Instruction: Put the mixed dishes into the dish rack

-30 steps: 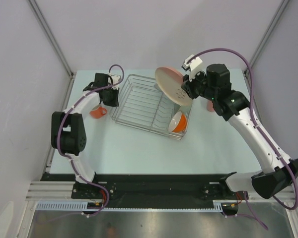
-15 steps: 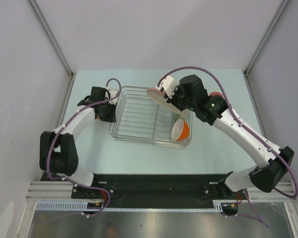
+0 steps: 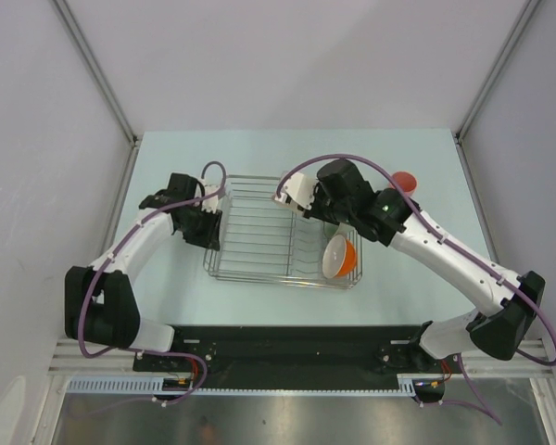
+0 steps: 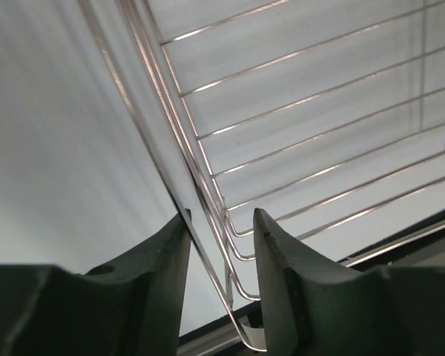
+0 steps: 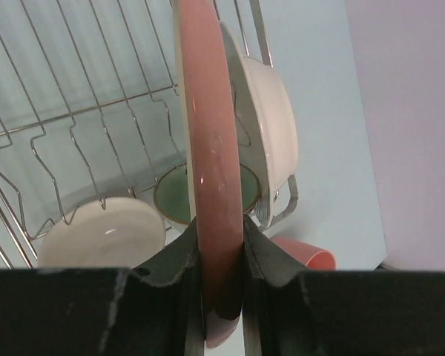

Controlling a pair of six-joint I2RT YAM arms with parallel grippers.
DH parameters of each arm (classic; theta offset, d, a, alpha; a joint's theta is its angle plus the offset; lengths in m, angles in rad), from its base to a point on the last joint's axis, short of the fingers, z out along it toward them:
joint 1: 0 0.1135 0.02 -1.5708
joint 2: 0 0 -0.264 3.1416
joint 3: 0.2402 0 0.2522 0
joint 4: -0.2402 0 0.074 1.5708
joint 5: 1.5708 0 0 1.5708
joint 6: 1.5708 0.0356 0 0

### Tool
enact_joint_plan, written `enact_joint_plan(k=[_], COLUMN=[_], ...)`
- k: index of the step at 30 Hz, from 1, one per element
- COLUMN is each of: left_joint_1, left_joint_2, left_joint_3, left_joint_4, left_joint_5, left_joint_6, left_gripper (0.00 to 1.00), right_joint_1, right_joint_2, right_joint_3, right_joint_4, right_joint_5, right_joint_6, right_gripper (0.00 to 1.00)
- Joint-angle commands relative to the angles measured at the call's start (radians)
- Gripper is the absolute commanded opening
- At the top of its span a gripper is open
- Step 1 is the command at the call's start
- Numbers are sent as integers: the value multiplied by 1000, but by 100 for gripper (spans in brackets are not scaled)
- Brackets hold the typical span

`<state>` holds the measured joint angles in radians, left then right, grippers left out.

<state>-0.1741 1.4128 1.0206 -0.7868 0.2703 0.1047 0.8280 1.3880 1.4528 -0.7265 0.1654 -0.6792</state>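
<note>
The dish rack [image 3: 256,179] stands mid-table. My right gripper [image 3: 311,206] hangs over its right half, shut on the salmon-pink plate [image 5: 210,133], which stands on edge among the tines. In the right wrist view the grey-green bowl [image 5: 170,197] lies past the plate. The orange bowl [image 3: 339,256] leans on edge at the rack's right end, its white side [image 5: 273,111] showing. A white round dish [image 5: 104,233] shows behind the wires. The salmon-pink cup [image 3: 404,181] lies outside the rack. My left gripper [image 4: 221,216] straddles the rack's left rim wire [image 4: 212,178], jaws apart.
The rack's looped corner handle [image 5: 289,196] sits just beside the cup [image 5: 305,254]. White walls and metal posts close in the table on three sides. The right arm's purple cable [image 3: 371,159] arches over the rack's far right corner.
The right arm has swung left and down, bringing the plate into the rack. The rack has slid nearer with the left gripper, whose jaws have since parted on the rim.
</note>
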Motion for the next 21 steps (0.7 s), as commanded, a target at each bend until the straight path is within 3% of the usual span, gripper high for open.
enact_joint_plan(k=[1,6,21], left_joint_1=[-15,-15,-13], left_joint_2=[-40,-38,-15], left_joint_3=[15,27,119], left_joint_4=[-48,-45,-34], left_joint_5=[79,67,-5], left_joint_6=[10,20,58], left_gripper=[49,63,64], right_joint_1=[36,69,145], right_joint_2=[-63,-75,-109], right_joint_3=[12,14,-63], right_joint_4=[64,49,22], right_joint_5=[85,97,85], right_joint_6=[-56,-54,-20], right_gripper=[0,0,0])
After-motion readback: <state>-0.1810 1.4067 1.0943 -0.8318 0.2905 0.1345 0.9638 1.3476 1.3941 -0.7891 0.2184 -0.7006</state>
